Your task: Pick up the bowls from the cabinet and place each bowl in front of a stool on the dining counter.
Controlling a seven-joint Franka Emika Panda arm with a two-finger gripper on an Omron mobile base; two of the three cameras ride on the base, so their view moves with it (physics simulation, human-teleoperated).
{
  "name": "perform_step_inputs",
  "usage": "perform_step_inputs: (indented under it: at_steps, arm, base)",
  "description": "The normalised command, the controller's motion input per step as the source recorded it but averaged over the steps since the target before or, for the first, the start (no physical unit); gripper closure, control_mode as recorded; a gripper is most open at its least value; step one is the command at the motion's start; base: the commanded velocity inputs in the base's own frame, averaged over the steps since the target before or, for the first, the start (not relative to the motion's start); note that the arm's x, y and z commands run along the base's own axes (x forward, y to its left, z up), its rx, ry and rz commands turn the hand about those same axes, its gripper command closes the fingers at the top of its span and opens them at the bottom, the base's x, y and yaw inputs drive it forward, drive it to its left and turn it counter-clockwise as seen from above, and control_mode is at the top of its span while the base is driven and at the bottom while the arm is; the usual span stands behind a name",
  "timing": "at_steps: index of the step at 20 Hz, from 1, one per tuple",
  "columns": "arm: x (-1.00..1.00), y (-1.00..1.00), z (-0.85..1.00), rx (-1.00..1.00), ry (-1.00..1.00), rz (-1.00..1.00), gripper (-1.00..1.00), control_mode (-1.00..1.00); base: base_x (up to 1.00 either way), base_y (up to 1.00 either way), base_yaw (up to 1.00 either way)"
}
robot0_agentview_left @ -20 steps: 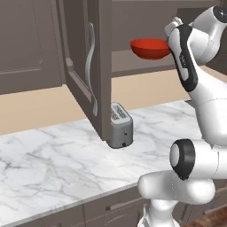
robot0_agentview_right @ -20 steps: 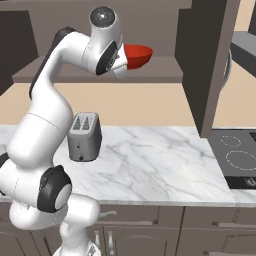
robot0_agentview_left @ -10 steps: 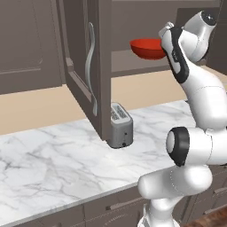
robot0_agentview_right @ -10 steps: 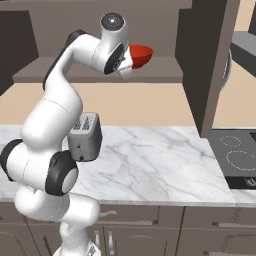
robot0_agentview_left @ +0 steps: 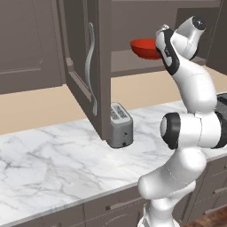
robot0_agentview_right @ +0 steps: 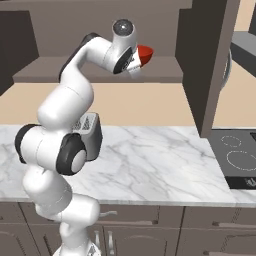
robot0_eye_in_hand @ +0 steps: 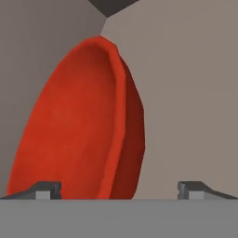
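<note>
A plain red bowl [robot0_agentview_left: 142, 48] [robot0_agentview_right: 145, 51] rests on the inner shelf of the open grey-brown wall cabinet [robot0_agentview_left: 128, 66]. My gripper [robot0_agentview_left: 156, 43] [robot0_agentview_right: 134, 68] is raised to shelf height, right at the bowl's near side. Seen from the hand, the bowl [robot0_eye_in_hand: 79, 125] looms large and edge-on. Its rim runs down between the two spread fingertips [robot0_eye_in_hand: 46, 188] of the gripper [robot0_eye_in_hand: 120, 188], which stands open without pinching the rim. The stool and the dining counter are out of view.
The cabinet's left door [robot0_agentview_left: 86, 66] swings out over a marble worktop [robot0_agentview_left: 53, 159], and the right door [robot0_agentview_right: 207, 65] hangs open too. A grey toaster [robot0_agentview_left: 120, 125] [robot0_agentview_right: 90, 131] stands under the cabinet. A black cooktop [robot0_agentview_right: 240, 160] lies at the right.
The arm has stretched upward and the hand has moved closer to the red bowl. The jaws stay open and the bowl has not moved.
</note>
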Motion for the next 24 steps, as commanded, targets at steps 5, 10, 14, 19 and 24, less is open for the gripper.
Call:
perform_step_inputs:
  at_steps: [5,10,14,19,24]
  arm:
    - [0.63,-0.23,0.00,0.00,0.00,0.00,-1.00,-1.00]
    - [0.38,-0.06,-0.02,0.00,0.01,0.00,1.00,-1.00]
    - [0.11,0.04,-0.04,0.00,0.08,0.00,1.00,-1.00]
    - [0.00,0.01,0.00,0.00,0.01,0.00,1.00,-1.00]
    - [-0.71,0.00,-0.05,0.00,0.00,0.00,1.00,-1.00]
  base:
    - [0.00,0.00,0.00]
    - [0.00,0.00,0.00]
    - [0.00,0.00,0.00]
    - [0.00,0.00,0.00]
    - [0.00,0.00,0.00]
